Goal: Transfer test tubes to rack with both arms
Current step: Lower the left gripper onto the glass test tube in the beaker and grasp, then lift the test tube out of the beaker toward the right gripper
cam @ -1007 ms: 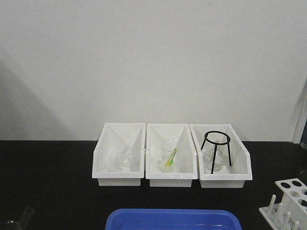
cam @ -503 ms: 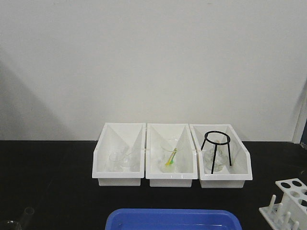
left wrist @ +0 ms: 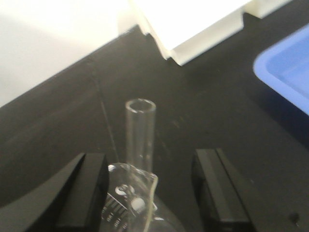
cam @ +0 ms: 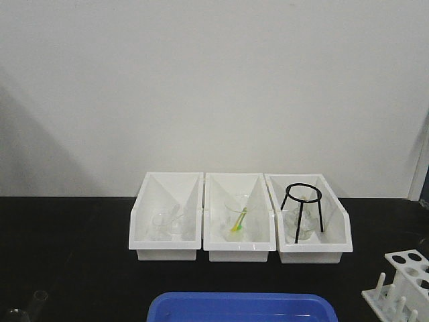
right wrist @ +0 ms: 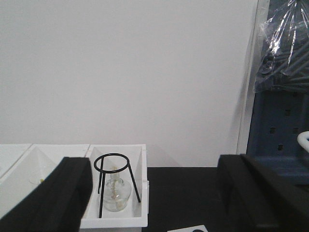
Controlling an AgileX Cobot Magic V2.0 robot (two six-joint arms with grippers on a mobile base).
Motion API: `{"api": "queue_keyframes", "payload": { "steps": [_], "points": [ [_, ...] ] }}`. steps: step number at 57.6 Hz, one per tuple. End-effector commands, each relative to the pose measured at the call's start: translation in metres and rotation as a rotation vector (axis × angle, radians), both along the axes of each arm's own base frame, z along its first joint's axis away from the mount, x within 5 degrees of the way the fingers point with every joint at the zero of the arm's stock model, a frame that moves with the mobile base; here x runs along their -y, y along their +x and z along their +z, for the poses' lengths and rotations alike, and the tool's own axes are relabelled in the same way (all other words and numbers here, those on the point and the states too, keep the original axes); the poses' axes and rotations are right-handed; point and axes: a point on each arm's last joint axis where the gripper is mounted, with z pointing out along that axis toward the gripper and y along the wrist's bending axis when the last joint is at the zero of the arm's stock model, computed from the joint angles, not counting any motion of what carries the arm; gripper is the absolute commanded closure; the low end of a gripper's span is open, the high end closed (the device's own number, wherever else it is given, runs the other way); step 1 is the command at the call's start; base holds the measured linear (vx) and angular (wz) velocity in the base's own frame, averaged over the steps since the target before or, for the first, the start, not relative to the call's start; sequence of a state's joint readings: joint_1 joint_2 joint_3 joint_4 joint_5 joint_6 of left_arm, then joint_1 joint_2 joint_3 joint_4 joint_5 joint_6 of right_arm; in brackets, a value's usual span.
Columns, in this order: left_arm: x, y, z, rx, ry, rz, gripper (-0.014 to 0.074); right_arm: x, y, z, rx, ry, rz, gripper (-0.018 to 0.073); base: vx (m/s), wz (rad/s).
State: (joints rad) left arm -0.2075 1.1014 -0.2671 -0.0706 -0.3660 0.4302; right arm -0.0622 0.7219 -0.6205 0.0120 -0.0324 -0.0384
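A clear test tube (left wrist: 141,130) stands open-rimmed in a glass beaker (left wrist: 128,200) on the black table. My left gripper (left wrist: 150,193) is open, and its two black fingers (left wrist: 79,193) flank the beaker and tube without touching the tube. In the front view the tube rim (cam: 40,295) and beaker (cam: 13,314) show at the bottom left corner. The white rack (cam: 402,285) with round holes and pegs sits at the bottom right. My right gripper (right wrist: 154,193) is open with nothing between its fingers, and it faces the right bin. Neither arm shows in the front view.
Three white bins (cam: 166,251) stand in a row at the back; the right one holds a black wire tripod (cam: 301,208) over a small glass flask (right wrist: 115,191). A blue tray (cam: 241,307) lies at the front centre. A blue pegboard (right wrist: 285,125) stands at far right.
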Motion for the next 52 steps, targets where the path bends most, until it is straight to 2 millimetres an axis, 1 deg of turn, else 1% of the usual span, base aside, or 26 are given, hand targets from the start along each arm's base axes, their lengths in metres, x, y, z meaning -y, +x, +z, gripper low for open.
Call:
{"api": "queue_keyframes", "payload": {
  "steps": [1,11,19,20,22,39,52],
  "points": [
    [-0.001,0.008,0.015,0.122,-0.024,0.022,0.0118,0.0,-0.002,0.02,0.123,-0.026,-0.001,-0.0024,0.0,0.0],
    [0.001,0.016,0.004,0.096,-0.013,0.025,0.0118,0.0,-0.002,0.02,0.123,-0.025,-0.001,-0.0024,0.0,0.0],
    [0.002,0.025,-0.004,0.115,-0.008,0.031,0.0118,0.0,-0.002,0.02,0.122,-0.025,-0.001,-0.0024,0.0,0.0],
    [0.003,0.032,-0.012,0.128,-0.003,0.035,0.0118,0.0,-0.002,0.019,0.113,-0.024,-0.001,-0.0024,0.0,0.0],
    [0.003,0.033,-0.014,0.129,0.005,0.034,0.0118,0.0,-0.002,0.019,0.113,-0.025,-0.001,-0.0024,0.0,0.0],
    [0.004,0.042,-0.022,0.186,0.04,0.031,0.012,0.0,-0.002,0.019,0.113,-0.025,-0.001,-0.0024,0.0,0.0],
    [0.004,0.046,-0.021,0.221,0.036,0.037,0.012,0.0,-0.002,0.019,0.113,-0.025,-0.001,-0.0024,0.0,0.0]
  ]
}}
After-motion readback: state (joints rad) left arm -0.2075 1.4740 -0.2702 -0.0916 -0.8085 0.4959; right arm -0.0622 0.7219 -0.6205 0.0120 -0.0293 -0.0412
